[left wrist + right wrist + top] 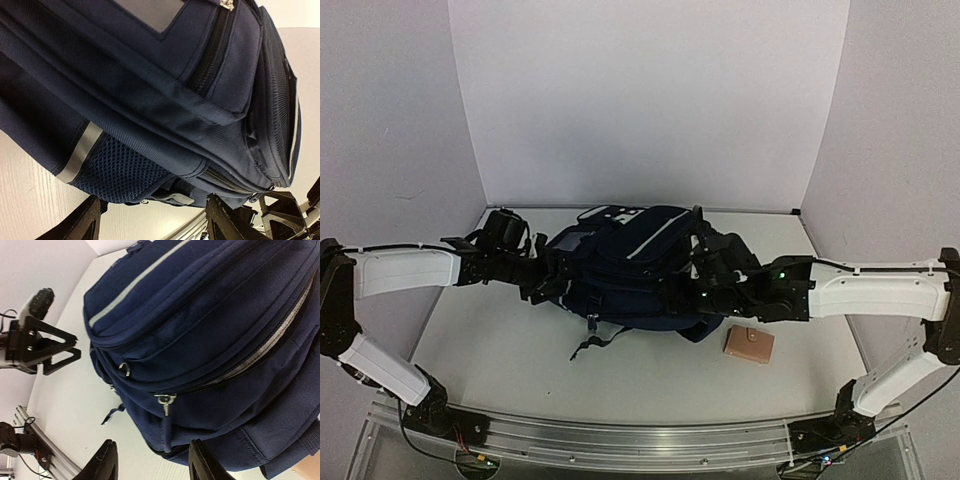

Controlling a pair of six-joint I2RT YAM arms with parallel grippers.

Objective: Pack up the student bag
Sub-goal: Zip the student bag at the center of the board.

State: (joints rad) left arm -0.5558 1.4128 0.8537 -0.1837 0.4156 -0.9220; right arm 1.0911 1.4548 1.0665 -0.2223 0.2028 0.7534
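Note:
The student bag (620,262), navy blue with pale piping, lies on its side in the middle of the white table. My left gripper (546,281) is at its left end and my right gripper (694,287) at its right end. In the left wrist view the bag (165,90) fills the frame, its mesh side pocket (117,170) just above my open left gripper (155,222). In the right wrist view a zipper pull with a blue cord (165,422) hangs just ahead of my open right gripper (152,465), and nothing lies between the fingers.
A small tan flat object (749,345) lies on the table right of the bag, under my right arm. A loose dark strap (588,343) trails from the bag toward the front. White walls close in the back and sides. A metal rail (640,445) runs along the near edge.

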